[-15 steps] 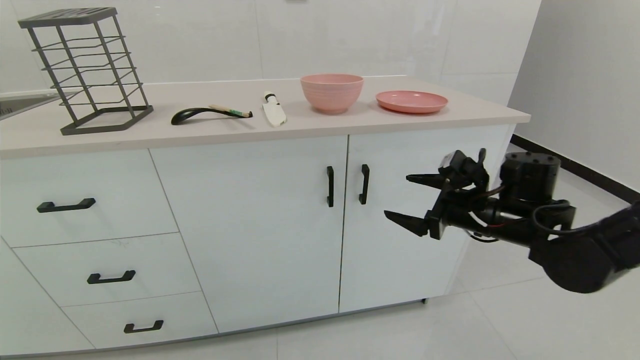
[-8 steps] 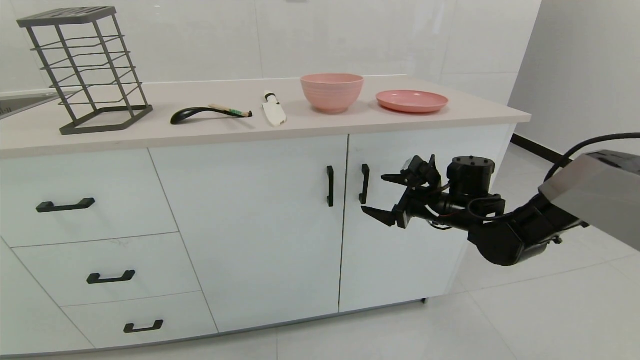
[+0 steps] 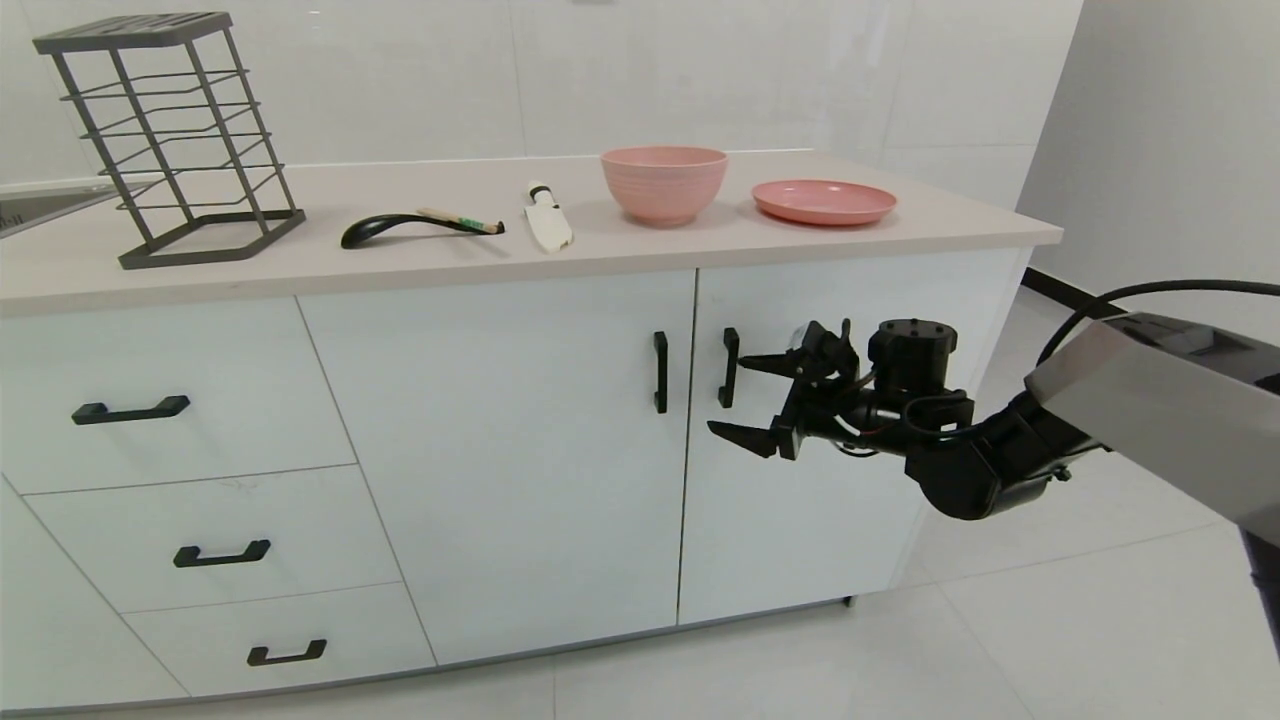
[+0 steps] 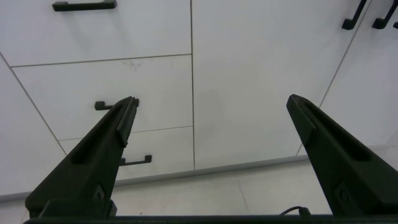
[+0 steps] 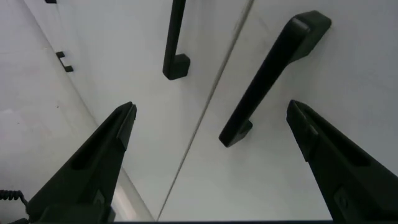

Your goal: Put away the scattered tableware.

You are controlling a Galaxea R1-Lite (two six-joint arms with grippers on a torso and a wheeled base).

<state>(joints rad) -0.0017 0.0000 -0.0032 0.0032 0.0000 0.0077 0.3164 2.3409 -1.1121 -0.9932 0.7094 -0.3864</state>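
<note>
On the countertop: pink bowl, with pink plate to its right; white knife, chopsticks and black spoon lie to its left.
Left end: wire rack, upright.
Right gripper: fingers spread wide, nothing held, tips just beside the right door handle.
Left gripper: fingers spread, nothing held, facing the lower drawers.
Doors: closed.

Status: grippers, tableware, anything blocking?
Right gripper open near right door handle. Left gripper open, facing drawers. Bowl, plate, spoon, knife on counter. Cabinet doors shut.
</note>
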